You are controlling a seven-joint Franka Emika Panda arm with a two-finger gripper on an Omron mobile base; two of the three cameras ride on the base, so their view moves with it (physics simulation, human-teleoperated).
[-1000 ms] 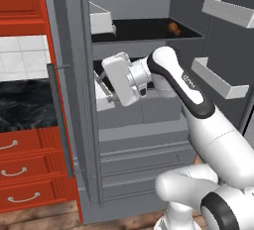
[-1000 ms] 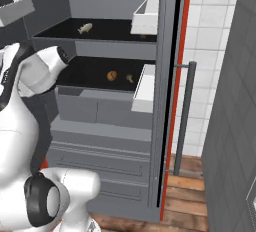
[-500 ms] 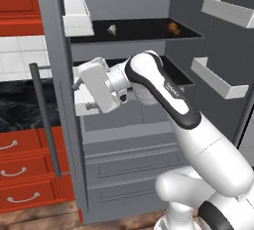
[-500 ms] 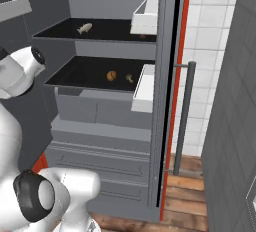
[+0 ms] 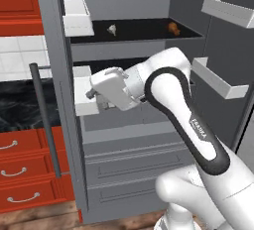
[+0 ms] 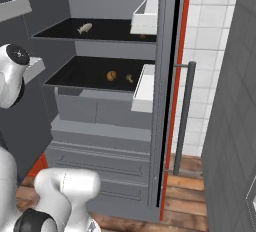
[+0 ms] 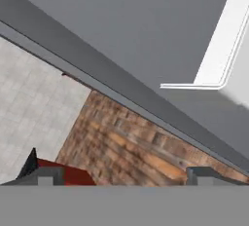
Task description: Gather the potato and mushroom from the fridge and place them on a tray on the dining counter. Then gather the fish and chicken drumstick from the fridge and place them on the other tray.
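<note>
Open tall grey metal French-door fridge with round brown potato and small tan mushroom on lower black shelf, left door swung wider open than before, white gripper swung left beside white door bin, jaws wide, empty, fingertips barely visible.

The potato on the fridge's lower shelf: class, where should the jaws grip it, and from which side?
Grip the potato across its rounded middle, reaching in from the fridge's open front, probably slightly above; a mushroom sits close beside it, the upper shelf limits height.
</note>
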